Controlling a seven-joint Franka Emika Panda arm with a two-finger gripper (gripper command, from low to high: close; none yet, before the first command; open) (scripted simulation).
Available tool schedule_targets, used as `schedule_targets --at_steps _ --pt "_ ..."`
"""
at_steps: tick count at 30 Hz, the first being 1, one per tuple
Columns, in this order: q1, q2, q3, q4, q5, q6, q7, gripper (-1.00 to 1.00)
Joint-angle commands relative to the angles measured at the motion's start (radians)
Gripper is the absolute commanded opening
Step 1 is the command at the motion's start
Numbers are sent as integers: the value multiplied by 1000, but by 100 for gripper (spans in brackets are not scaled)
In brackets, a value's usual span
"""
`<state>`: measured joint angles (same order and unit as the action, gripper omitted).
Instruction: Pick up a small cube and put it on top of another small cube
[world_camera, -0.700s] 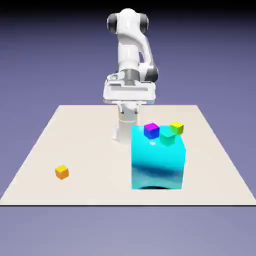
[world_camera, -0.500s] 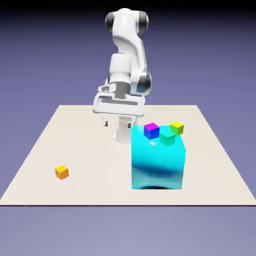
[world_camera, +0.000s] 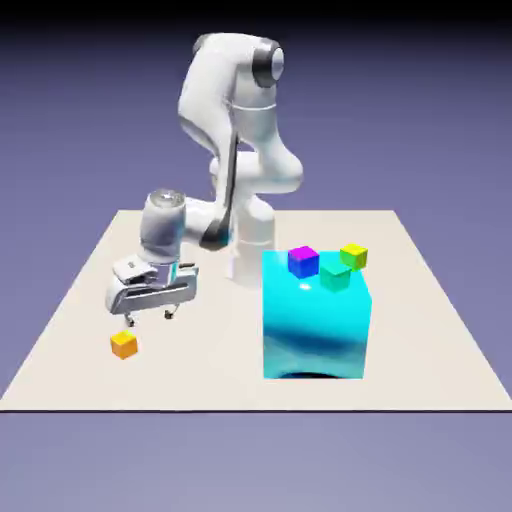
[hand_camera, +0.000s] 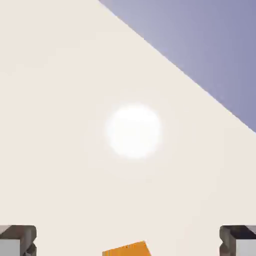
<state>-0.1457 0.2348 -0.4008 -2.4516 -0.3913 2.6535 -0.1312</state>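
Parted and empty, the gripper (world_camera: 149, 319) is hovering near the small orange-yellow cube (world_camera: 124, 345), which is apparently lying slightly toward the table's (world_camera: 215, 385) near-left corner from it.

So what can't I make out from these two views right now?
- Orange cube: hand view, most of it cut off by the bottom edge.
- Fingertips: hand view, cut off by the same edge.
- Cyan block: exterior view, its far side is hidden behind its own front.
- Green cube's underside: exterior view, hidden by its own body.
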Motion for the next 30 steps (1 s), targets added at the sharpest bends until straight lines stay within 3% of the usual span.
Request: schedule_targets --at_steps 1,4,10,11,18,30 --pt "-7 36 -18 16 -18 -17 -39 0" --pt "-19 97 -48 43 -47 -46 -105 0" --pt "-75 290 -27 75 -38 120 -93 0" --pt "-75 290 -27 75 -38 120 -93 -100" --pt "-3 75 -32 44 -39 -75 -90 -100" --pt "292 -325 268 67 113 -597 184 -100"
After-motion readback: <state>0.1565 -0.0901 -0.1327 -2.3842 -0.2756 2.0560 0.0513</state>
